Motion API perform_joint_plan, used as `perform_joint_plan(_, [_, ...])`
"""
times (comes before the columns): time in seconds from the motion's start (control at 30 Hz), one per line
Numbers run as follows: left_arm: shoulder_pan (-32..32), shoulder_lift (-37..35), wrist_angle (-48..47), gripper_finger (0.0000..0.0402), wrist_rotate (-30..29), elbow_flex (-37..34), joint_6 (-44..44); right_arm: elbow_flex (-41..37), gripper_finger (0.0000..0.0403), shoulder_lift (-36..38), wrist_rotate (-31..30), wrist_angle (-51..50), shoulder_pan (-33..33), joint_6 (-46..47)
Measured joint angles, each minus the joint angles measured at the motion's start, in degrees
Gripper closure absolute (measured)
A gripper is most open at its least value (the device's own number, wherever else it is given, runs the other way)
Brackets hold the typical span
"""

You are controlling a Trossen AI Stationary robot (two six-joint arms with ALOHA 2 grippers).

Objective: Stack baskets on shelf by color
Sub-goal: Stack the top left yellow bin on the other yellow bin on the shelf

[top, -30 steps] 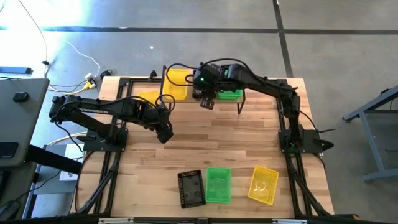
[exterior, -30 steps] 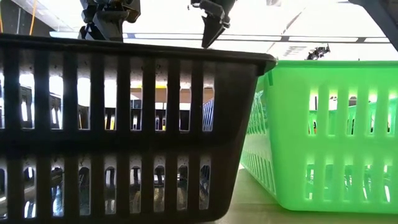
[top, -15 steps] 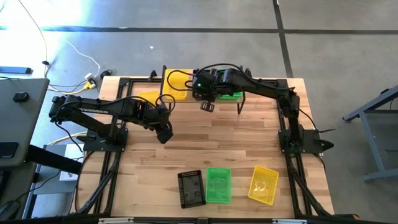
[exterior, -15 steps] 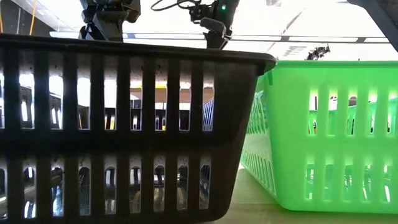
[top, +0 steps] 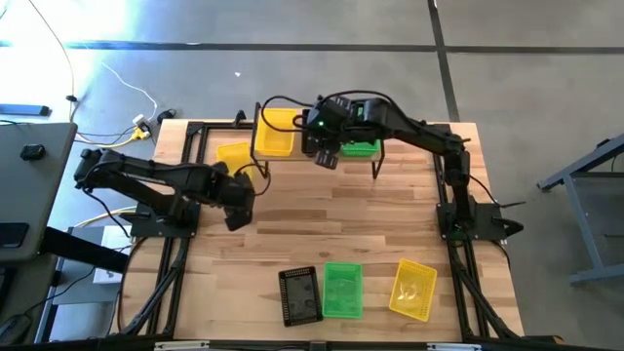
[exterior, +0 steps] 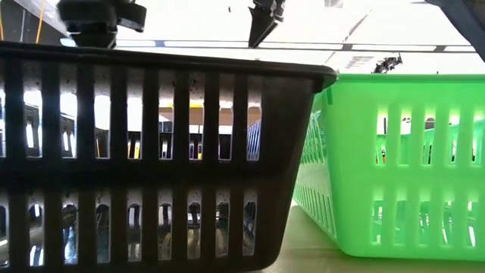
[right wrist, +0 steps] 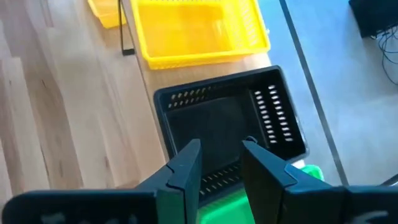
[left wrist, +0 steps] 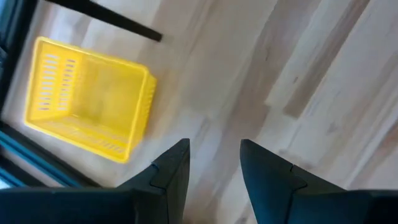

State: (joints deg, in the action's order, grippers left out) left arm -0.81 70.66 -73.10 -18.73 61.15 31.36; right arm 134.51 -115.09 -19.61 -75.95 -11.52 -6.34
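The shelf [top: 375, 154] at twelve o'clock is carrying yellow, black and green baskets while four are waiting on the table, the right gripper [right wrist: 219, 163] hovering slightly parted and empty, the left gripper [left wrist: 212, 163] likewise near the stray yellow basket [left wrist: 87, 96].

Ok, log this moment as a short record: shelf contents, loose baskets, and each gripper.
shelf: yellow basket, black basket, green basket on top
table, near the left arm: loose yellow basket
table, front edge: black basket, green basket, yellow basket in a row
left gripper: open, empty, above bare table
right gripper: open, empty, above the shelf's black basket
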Motion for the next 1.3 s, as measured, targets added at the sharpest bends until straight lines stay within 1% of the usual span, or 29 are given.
perform_joint_plan(0.1, [-1.7,-2.3,0.2,0.0271,-2.6,-3.4,-1.8,0.0,0.0304,0.9,-1.1,0.0,0.0,-0.4])
perform_joint_plan(0.17, [-2.9,-4.5,0.4,0.0271,-5.4,-6.2,-3.0,-0.1,0.0304,1.4,-1.9,-0.7,0.0,-1.2])
perform_joint_plan(0.3, [-5.3,-9.0,3.7,0.0271,-9.2,-11.9,-4.1,-0.1,0.0304,2.4,-3.3,-1.1,0.0,-1.8])
perform_joint_plan(0.4, [-6.4,-11.9,7.8,0.0271,-9.8,-15.9,-7.1,-0.1,0.0304,3.0,-5.0,-1.5,0.0,-3.7])
perform_joint_plan(0.47, [-6.8,-13.1,9.4,0.0271,-9.1,-18.1,-8.8,-0.2,0.0304,3.2,-6.2,-1.6,-0.1,-5.0])
perform_joint_plan(0.53, [-6.4,-13.3,10.7,0.0271,-7.3,-17.9,-10.3,-0.2,0.0304,3.2,-7.7,-1.9,-0.1,-6.2])
perform_joint_plan(0.63, [-5.9,-13.4,10.4,0.0271,-7.0,-17.9,-10.4,-0.2,0.0304,3.2,-10.3,-2.7,-0.1,-8.0])
perform_joint_plan(0.8, [-3.4,-13.3,10.5,0.0271,-7.0,-17.8,-10.5,-0.2,0.0304,3.4,-11.9,-3.1,-0.5,-9.2])
perform_joint_plan(0.97, [1.7,-12.7,10.8,0.0271,-5.3,-17.8,-11.5,-0.2,0.0304,3.8,-11.8,-3.6,-2.0,-9.2])
perform_joint_plan(1.1, [5.8,-11.4,12.1,0.0271,-2.0,-17.8,-16.4,-0.2,0.0304,4.3,-11.8,-3.8,-3.3,-9.2])
perform_joint_plan(1.3, [10.3,-7.2,13.1,0.0271,-2.2,-17.8,-24.2,-0.2,0.0304,4.4,-10.7,-4.3,-5.0,-9.2])
